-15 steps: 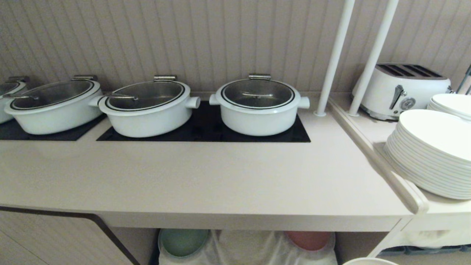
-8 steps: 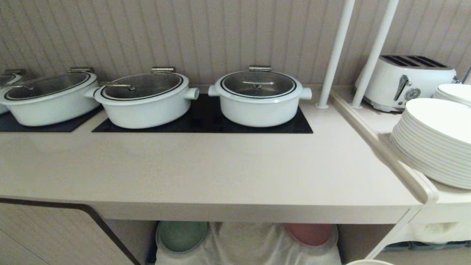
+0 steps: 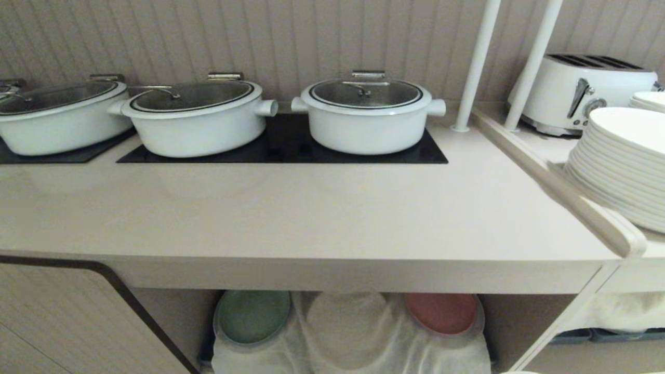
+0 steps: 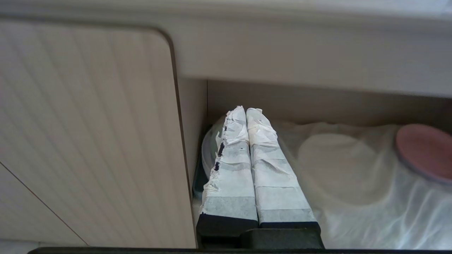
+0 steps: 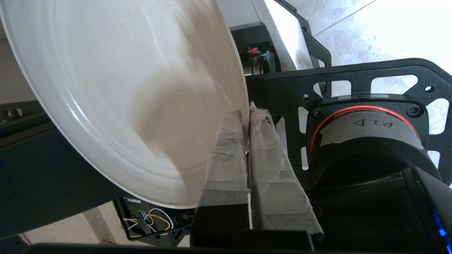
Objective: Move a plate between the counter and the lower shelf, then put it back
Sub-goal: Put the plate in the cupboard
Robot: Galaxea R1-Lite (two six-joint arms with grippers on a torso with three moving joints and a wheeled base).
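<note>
Plates lay under the table point(image 3: 311, 218) in the head view: a green plate point(image 3: 253, 316) and a pink plate point(image 3: 441, 312) sat on the white cloth point(image 3: 353, 337) of the lower shelf point(image 3: 519, 322), with a bare cloth patch between them; neither arm showed there. In the left wrist view, the left tool point(image 4: 247, 116) had its taped fingers pressed together on nothing, pointing into the same shelf just beside the cabinet door point(image 4: 88, 134). In the right wrist view, the right tool point(image 5: 246, 116) pinched the rim of the plate point(image 5: 123, 95), which hung tilted on edge above the robot's own base point(image 5: 353, 91), well apart from the cloth. The plate looked stiff, smooth and breakable, and fairly heavy for an edge pinch, so it could swing or slip; the raised rim seemed the only sensible hold.
</note>
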